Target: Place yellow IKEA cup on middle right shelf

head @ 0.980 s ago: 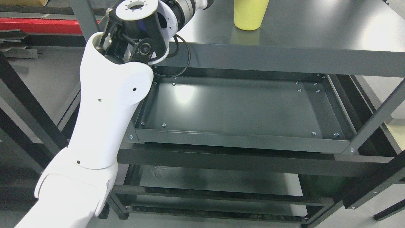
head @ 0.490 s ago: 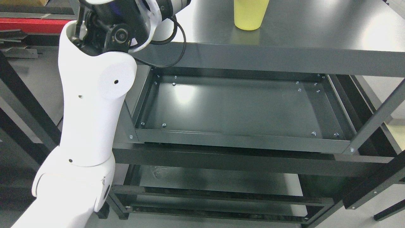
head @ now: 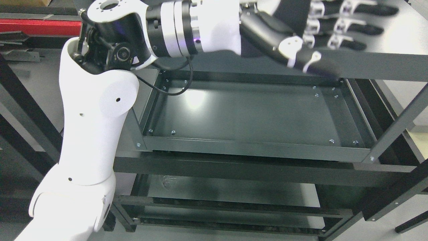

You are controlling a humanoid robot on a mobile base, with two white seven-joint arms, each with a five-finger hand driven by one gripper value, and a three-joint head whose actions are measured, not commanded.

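My left arm rises from the lower left, and its forearm reaches right across the top of the picture. My left hand hovers over the top shelf with its dark fingers spread out to the right and the thumb over the shelf's front edge. It holds nothing. The yellow cup is not visible; the hand covers the spot on the top shelf where it stood. The middle shelf, a dark metal tray, lies below the hand with nothing on it.
The dark metal rack has a lower shelf and a grey upright post at the right front. Another dark frame stands at the left, with a red bar behind it.
My left forearm has swung right and its hand has come into view over the top shelf, covering the yellow cup that showed there before. The shelves have not moved.
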